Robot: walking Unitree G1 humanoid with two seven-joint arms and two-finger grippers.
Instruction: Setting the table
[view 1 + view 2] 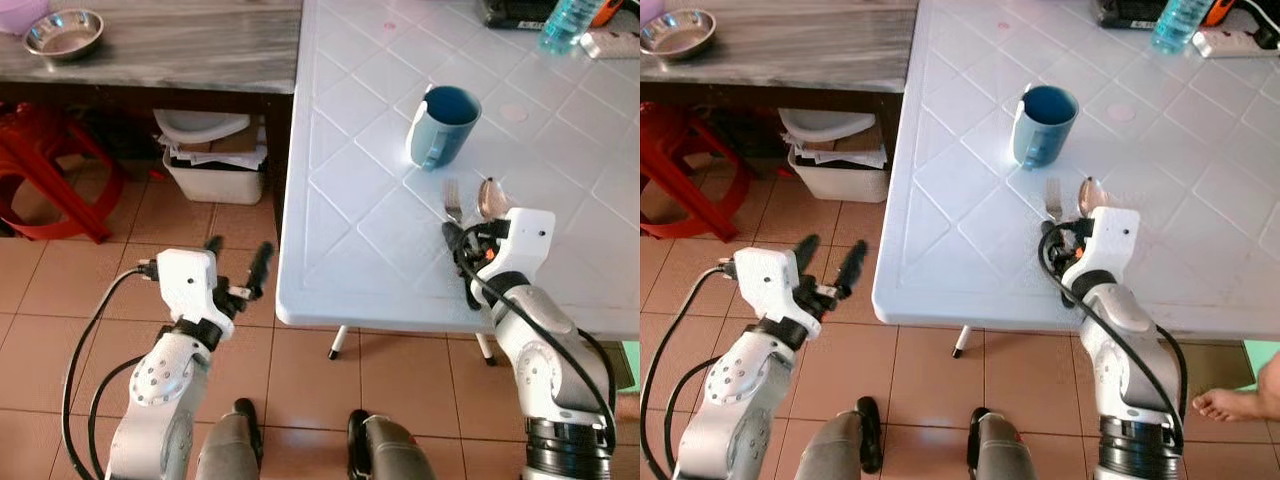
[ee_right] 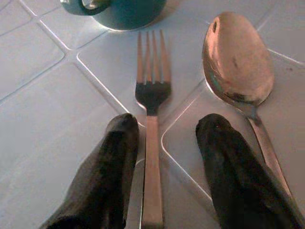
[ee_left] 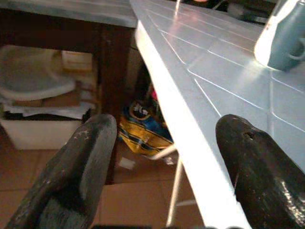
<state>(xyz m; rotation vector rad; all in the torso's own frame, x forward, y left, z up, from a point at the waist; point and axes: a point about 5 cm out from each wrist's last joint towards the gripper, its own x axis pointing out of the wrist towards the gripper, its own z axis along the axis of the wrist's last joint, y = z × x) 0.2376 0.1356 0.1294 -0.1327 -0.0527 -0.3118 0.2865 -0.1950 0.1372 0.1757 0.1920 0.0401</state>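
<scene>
Steel fork [image 2: 151, 143] lies flat between right end effector [image 2: 164, 157] fingers.

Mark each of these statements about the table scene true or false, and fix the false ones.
1. The fork lies beside the spoon on the white table. True.
2. The mug lies tipped on its side. False: it stands upright.
3. The right tool is open with the fork's handle between its fingers. True.
4. The left tool holds the spoon. False: it is open and empty, off the table's edge above the floor.
5. A steel bowl sits on the grey table. True.
6. The mug is red. False: it is blue.
</scene>
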